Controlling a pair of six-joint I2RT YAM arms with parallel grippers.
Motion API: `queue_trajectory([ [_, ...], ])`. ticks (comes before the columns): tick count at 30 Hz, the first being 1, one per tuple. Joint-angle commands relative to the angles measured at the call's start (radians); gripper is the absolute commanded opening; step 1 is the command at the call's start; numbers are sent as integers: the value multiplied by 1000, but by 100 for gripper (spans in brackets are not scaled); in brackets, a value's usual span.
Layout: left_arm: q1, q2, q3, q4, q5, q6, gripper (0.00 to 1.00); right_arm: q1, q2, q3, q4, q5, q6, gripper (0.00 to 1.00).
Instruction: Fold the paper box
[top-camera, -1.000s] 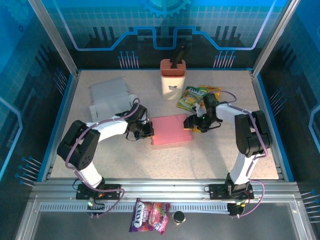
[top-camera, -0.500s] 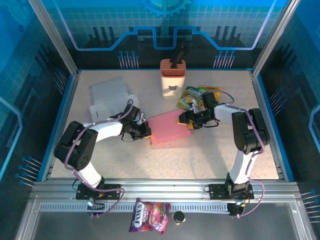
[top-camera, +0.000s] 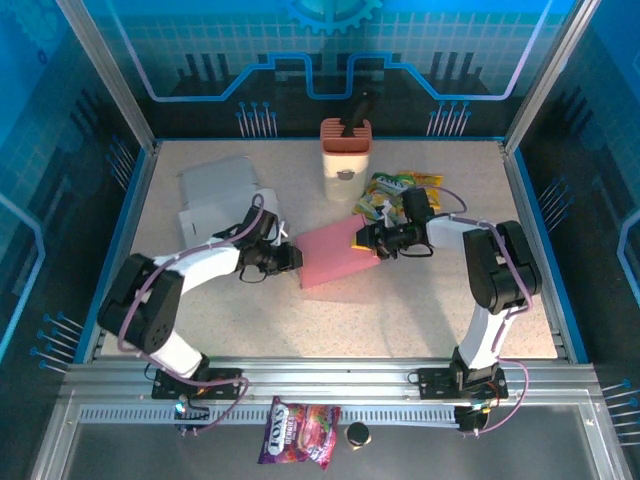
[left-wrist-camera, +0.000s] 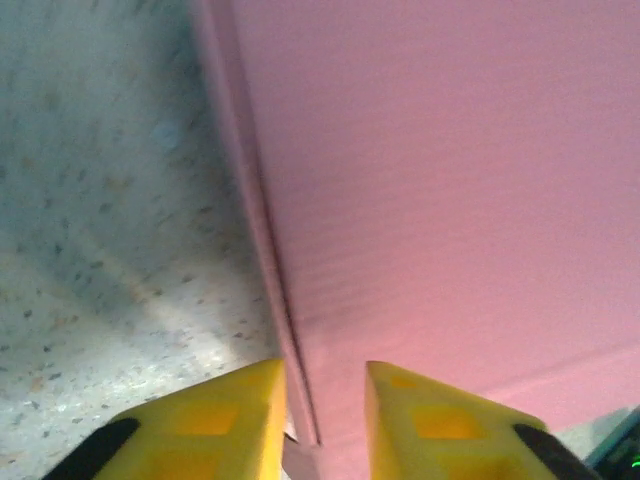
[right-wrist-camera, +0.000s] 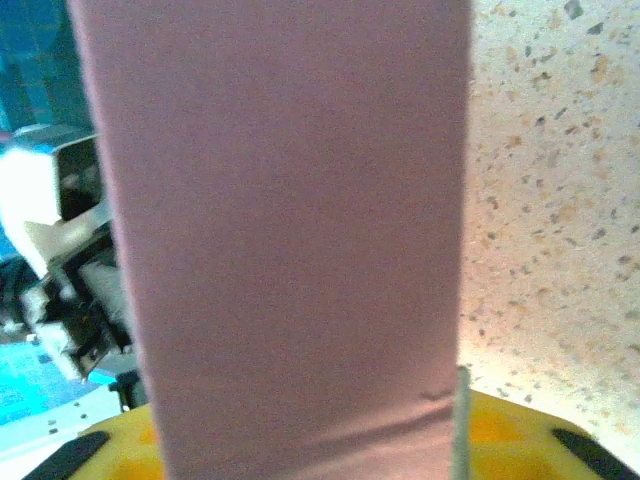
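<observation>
Pink paper box (top-camera: 338, 254) is tilted, its right end raised, above the middle of the speckled table (top-camera: 450, 310), between the two arms, turned slightly so that its right end points toward the back.

The left gripper (top-camera: 291, 259) sits at the box's left edge. In the left wrist view its yellow fingers (left-wrist-camera: 215, 425) stand a little apart. The box's folded edge runs up between them, the left one over bare table and the right one over the pink face. No pinch on the edge can be made out.

The right gripper (top-camera: 368, 240) is at the box's far right corner. In the right wrist view a pink panel rises straight up the middle and covers the gap between the yellow fingers (right-wrist-camera: 520, 435), so whether that claw is spread or clamped cannot be told.

A crumpled green and yellow snack packet (top-camera: 392, 190) lies just behind the right gripper, close to the box's corner. A white holder with a pink top (top-camera: 345, 160), a dark handle sticking out of it, stands at the back, clear of both arms. A flattened white carton (top-camera: 215, 192) lies behind the left arm, near its forearm. Off the table, on the ledge before the bases, lie a sweets bag (top-camera: 298, 432) and a small dark round object (top-camera: 357, 434).
</observation>
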Motion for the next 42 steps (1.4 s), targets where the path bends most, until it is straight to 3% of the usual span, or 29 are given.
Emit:
queue_trajectory([
  [1, -84, -150, 26, -4, -65, 222, 33, -17, -77, -26, 5, -27, 120, 34],
  [5, -204, -194, 71, -86, -66, 490, 40, -38, -132, -49, -36, -28, 248, 33],
  [7, -281, -204, 77, -136, -130, 615, 41, -48, -156, -58, -77, -29, 300, 32],
  [13, -365, -232, 23, -119, -298, 800, 55, -83, -216, -89, -231, -71, 500, 30],
  [17, -374, -192, 41, -119, -333, 865, 57, -91, -252, -98, -350, -83, 589, 31],
  [19, -383, -176, 43, -111, -354, 894, 63, -97, -274, -134, -348, -94, 650, 31],
  [29, -390, -120, 35, -76, -359, 988, 65, -109, -260, -182, -420, -138, 755, 30],
  [36, -389, -58, 41, -22, -377, 1009, 63, -122, -206, -221, -461, -145, 742, 33],
  [42, -375, -3, 78, -12, -351, 1003, 56, -166, -136, -195, -492, -128, 684, 43],
])
